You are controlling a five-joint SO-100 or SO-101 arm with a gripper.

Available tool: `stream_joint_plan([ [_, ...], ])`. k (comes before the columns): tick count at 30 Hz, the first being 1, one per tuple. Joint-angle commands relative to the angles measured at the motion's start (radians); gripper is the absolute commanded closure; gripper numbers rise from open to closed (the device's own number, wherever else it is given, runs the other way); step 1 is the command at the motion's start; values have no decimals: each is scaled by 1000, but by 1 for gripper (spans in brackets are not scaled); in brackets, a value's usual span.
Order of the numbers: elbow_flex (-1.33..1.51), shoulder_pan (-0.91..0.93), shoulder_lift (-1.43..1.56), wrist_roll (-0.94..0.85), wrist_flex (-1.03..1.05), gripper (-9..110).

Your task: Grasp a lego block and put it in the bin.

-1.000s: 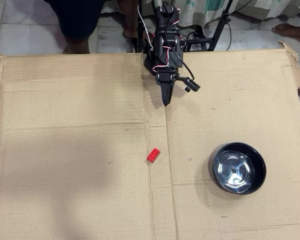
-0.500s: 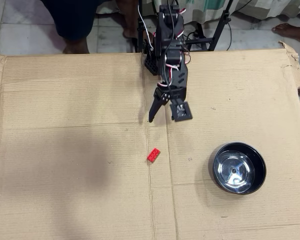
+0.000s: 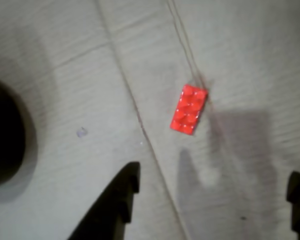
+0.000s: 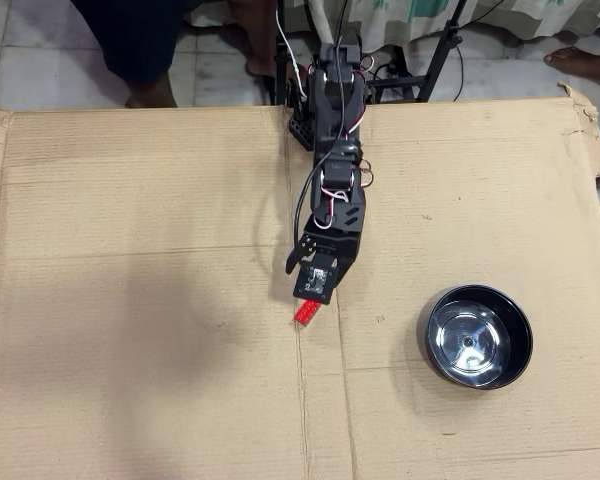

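Above lego block (image 3: pixel 189 109), spread tool (image 3: pixel 210 186)

Arm (image 4: pixel 332 150) stretched forward, jaws spread wide, pointing down.

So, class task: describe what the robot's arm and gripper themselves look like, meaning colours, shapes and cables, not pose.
The arm is built of black blocky segments, with white and red cables looping along it in the overhead view. The gripper is black too; in the wrist view its two fingers show as dark angular shapes with stepped edges. No markings are legible.
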Motion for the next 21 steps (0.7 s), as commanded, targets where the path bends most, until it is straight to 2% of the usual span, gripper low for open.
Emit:
stream_joint_plan([
  [1, -66, 20, -41, 64, 2, 68],
  [8, -86, 21, -149, 179, -5, 68],
  [21, -285, 6, -341, 183, -12, 69],
])
